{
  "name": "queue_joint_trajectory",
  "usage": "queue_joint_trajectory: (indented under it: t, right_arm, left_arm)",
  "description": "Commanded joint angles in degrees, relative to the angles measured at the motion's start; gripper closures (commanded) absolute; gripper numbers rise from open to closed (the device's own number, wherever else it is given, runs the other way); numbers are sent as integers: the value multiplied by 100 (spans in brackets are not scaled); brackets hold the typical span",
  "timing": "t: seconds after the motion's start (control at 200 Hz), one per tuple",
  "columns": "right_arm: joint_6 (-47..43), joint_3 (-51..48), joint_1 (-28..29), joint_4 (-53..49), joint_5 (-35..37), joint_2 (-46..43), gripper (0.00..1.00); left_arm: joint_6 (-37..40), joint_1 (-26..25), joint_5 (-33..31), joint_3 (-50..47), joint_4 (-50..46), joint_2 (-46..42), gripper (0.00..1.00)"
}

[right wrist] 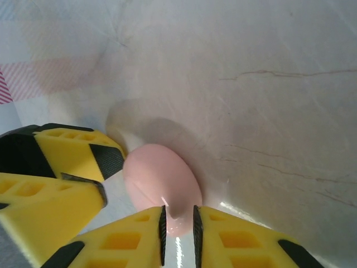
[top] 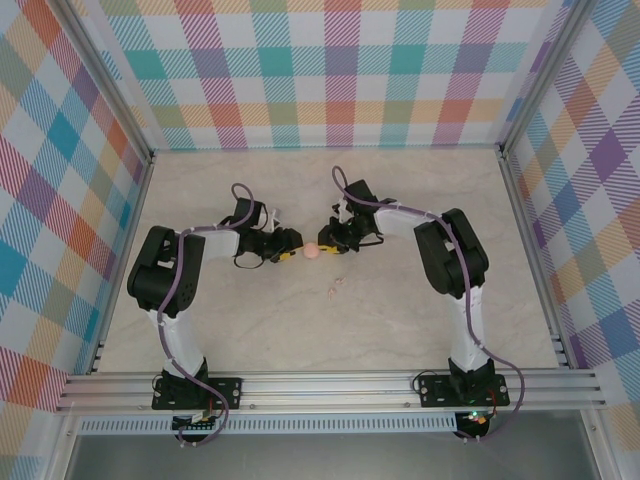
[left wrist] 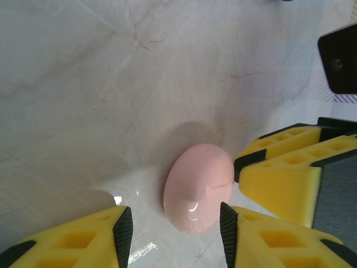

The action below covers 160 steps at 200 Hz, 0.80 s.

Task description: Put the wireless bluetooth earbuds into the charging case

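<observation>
The charging case is a salmon-pink puck lying closed on the marble table, between the two grippers. My left gripper is open and straddles the charging case: its right pad sits close to the case and its left pad stands well apart. From the other side my right gripper has its jaws almost together, pinching the near rim of the case. Its yellow fingers meet the case's edge at the seam. The earbuds lie just in front of the case.
The marble table is walled by checked panels on three sides, with a metal rail along the near edge. The two small pinkish earbuds lie just in front of the case. Both arms reach inward toward the middle.
</observation>
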Motion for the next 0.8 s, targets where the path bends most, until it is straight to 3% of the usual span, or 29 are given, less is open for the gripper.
queue_joint_trajectory:
  t: [0.0, 0.795]
  right_arm:
    - [47, 149, 53, 47, -169, 123, 76]
    - [23, 142, 96, 7, -126, 236, 77]
  left_arm:
    - [-1, -156, 132, 74, -93, 188, 54]
    - [-447, -359, 476, -66, 452, 302, 57]
